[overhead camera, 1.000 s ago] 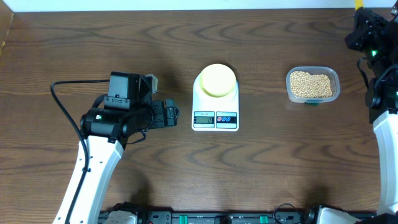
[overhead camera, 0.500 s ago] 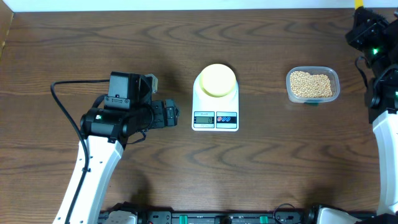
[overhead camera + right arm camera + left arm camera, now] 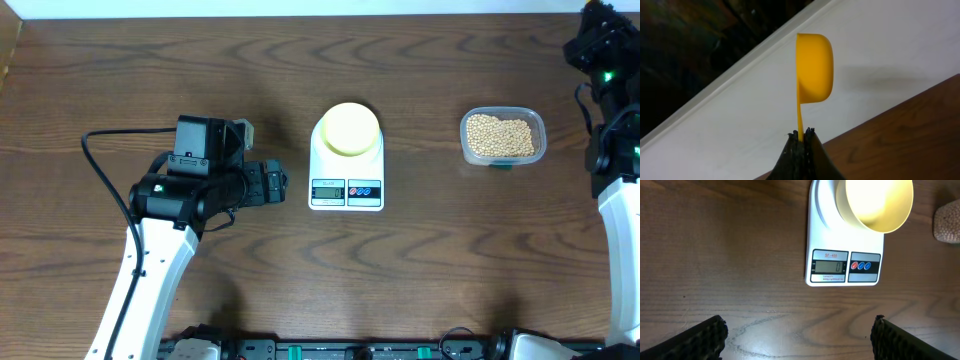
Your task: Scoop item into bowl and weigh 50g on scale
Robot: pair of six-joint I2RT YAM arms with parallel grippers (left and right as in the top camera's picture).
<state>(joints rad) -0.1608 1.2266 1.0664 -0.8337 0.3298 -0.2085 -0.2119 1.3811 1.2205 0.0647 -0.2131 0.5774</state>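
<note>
- Yellow scoop points out about level, its handle pinched between the tightly closed fingers of the right gripper. From this side nobody could see into its cup.
- Beans are small, round and tan, heaped in a clear tub right of the scale, well apart from it.
- Pale yellow bowl sits empty on the white scale; the display reads 0.
- Right arm is raised at the table's far right corner.
- Left gripper hovers above the table, left of the scale, spread wide, holding nothing.
</note>
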